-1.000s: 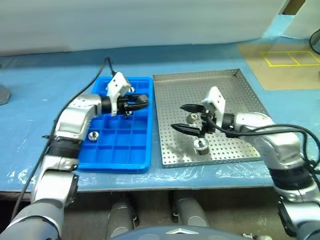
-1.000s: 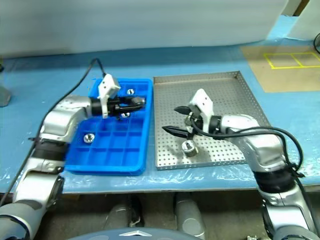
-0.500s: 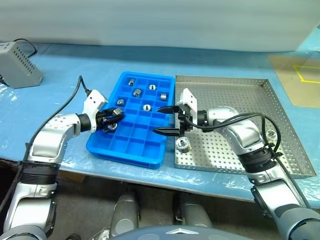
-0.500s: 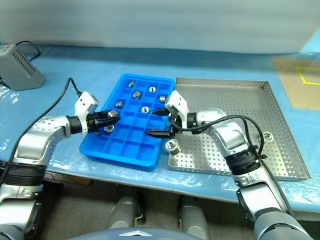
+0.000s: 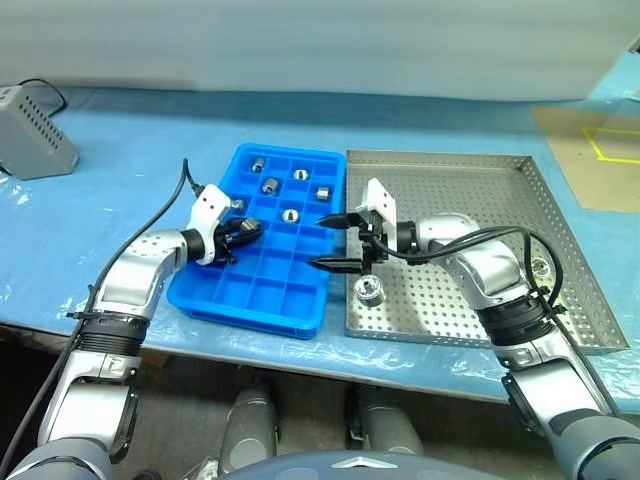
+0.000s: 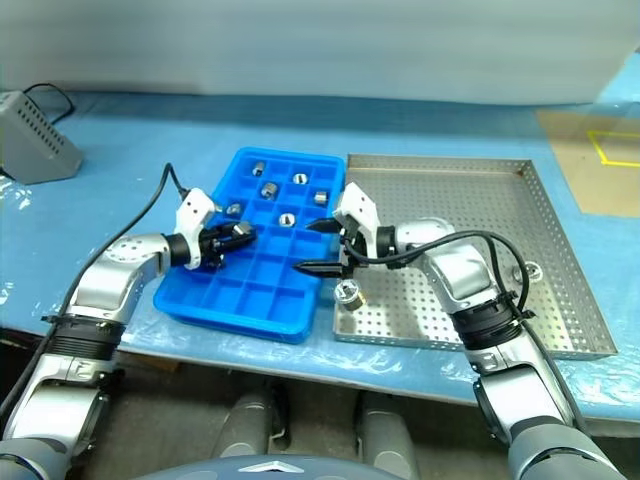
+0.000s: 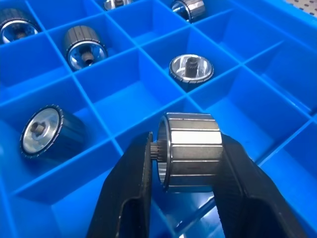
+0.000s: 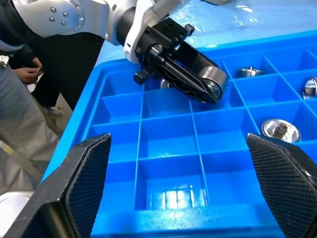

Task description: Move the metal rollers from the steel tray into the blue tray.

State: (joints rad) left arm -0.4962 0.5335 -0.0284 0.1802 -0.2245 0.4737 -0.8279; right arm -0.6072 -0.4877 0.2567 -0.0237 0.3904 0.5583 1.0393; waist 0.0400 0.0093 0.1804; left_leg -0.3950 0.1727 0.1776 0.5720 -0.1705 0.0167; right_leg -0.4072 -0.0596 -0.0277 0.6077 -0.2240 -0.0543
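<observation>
Steel tray (image 5: pixel 480 190) at three o'clock, blue tray (image 5: pixel 300 305) beside it at nine. Left gripper (image 7: pixel 185 163) clamped on a roller (image 7: pixel 190 151) over an empty cell; next, lower and release. Right gripper (image 5: pixel 334 242) spread wide, empty, above another roller (image 5: pixel 369 291).

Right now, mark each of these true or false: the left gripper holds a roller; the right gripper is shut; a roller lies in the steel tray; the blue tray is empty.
1. The left gripper holds a metal roller over the blue tray. True.
2. The right gripper is shut. False: its jaws stand wide open, holding nothing.
3. A loose roller lies in the steel tray. True.
4. The blue tray is empty. False: several rollers already sit in its far compartments.
</observation>
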